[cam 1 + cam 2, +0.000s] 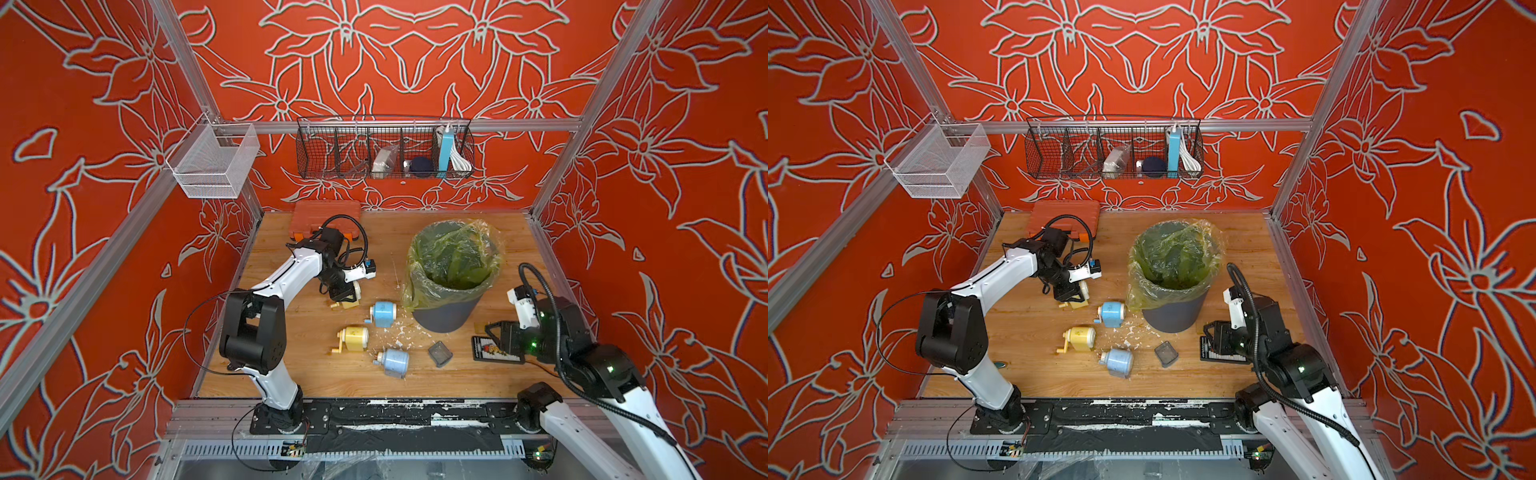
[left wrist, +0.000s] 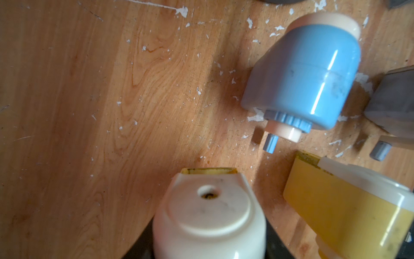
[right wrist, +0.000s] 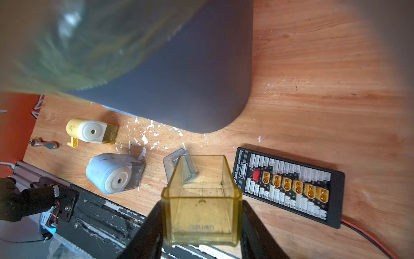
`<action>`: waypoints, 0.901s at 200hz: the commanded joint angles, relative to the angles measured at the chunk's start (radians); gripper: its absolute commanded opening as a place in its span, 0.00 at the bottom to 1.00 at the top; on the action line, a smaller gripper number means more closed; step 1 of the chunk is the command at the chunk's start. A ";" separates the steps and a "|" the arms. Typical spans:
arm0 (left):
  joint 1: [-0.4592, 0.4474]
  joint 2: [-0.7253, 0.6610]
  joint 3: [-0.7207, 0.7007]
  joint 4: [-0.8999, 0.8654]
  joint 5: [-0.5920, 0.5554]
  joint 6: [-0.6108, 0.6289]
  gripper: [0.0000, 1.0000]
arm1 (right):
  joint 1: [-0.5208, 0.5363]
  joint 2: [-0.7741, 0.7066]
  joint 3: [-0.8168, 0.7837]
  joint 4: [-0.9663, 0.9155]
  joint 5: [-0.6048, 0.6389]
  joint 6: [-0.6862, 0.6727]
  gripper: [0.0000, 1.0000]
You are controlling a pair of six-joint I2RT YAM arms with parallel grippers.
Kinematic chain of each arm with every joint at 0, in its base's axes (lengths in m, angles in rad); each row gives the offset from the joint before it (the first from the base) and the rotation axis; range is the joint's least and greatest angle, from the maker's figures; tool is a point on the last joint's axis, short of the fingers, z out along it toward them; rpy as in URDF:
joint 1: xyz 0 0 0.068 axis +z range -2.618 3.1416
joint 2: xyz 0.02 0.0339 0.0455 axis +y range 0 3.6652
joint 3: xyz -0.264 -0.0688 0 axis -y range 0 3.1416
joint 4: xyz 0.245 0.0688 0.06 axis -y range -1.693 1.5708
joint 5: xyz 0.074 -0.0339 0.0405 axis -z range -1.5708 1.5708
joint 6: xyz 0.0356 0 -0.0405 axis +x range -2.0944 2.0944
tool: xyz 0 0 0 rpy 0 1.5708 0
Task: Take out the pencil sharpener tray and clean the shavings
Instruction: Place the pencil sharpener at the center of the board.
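- Both top views: the left hand [image 1: 343, 293] is clamped on a cream sharpener [image 1: 353, 298], left of the middle of the counter [image 1: 291, 365].
- The right hand [image 1: 494, 334] is raised, just right of the bin [image 1: 444, 318]. Only a sliver of yellow shows at its tips.
- Shavings [image 1: 401, 330] lie scattered at the bin's foot, between it and the loose sharpeners. A grey tray [image 1: 440, 353] lies alone nearer the front edge.
- Left wrist view: the cream sharpener [image 2: 208, 215] shows its pencil-hole face, with dark fingers closed on its flanks. A blue sharpener [image 2: 302, 74] stands upright close by, with pale flecks around it.
- Right wrist view: the right hand [image 3: 201, 206] grips the yellow tray [image 3: 201, 222], one finger on each long side wall. The open top faces the camera. The inside looks nearly bare, with a dusty film and little else.
- The bin's dark wall stands just beyond. The tray is beside the bin, not over its mouth.
- Handling, my judgement: the tray is thin clear plastic, so very light and stiff. Its walls would probably bow or crack under a hard squeeze, and they are smooth, so it could slip when tipped.
- The present hold across the side walls near the closed end looks right.
- The shavings are featherweight flakes. They cannot be pinched and will scatter with any quick move.
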 commanded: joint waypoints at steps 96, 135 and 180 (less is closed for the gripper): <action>-0.004 0.003 -0.131 0.140 -0.014 -0.048 0.09 | 0.738 0.229 -0.423 0.688 0.973 0.304 0.00; -0.011 0.006 -0.151 0.163 -0.021 -0.057 0.25 | 0.745 0.252 -0.533 0.724 0.963 0.427 0.09; -0.029 0.021 -0.167 0.184 -0.053 -0.064 0.42 | 0.744 0.238 -0.586 0.766 0.885 0.428 0.55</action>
